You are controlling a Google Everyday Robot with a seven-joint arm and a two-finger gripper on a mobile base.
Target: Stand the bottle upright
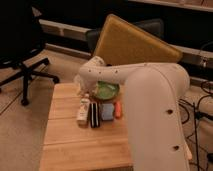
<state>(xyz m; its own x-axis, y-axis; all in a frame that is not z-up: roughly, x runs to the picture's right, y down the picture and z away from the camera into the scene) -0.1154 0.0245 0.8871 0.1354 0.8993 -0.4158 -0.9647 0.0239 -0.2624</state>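
Note:
The bottle [83, 111] is small and cream-white and lies on its side on the wooden table [70, 142], its length running away from the camera. It is the leftmost thing in a short row. My white arm reaches in from the right and bends down over the row. My gripper [84, 93] hangs open just above the bottle's far end, holding nothing. The arm's wrist hides part of the gripper.
A black-and-white striped block [94, 114] lies right beside the bottle, then a blue-grey block [106, 111] and a small orange item [118, 109]. A green bowl [107, 90] sits behind them. A tan board [132, 42] leans behind the table. An office chair [20, 47] stands at left.

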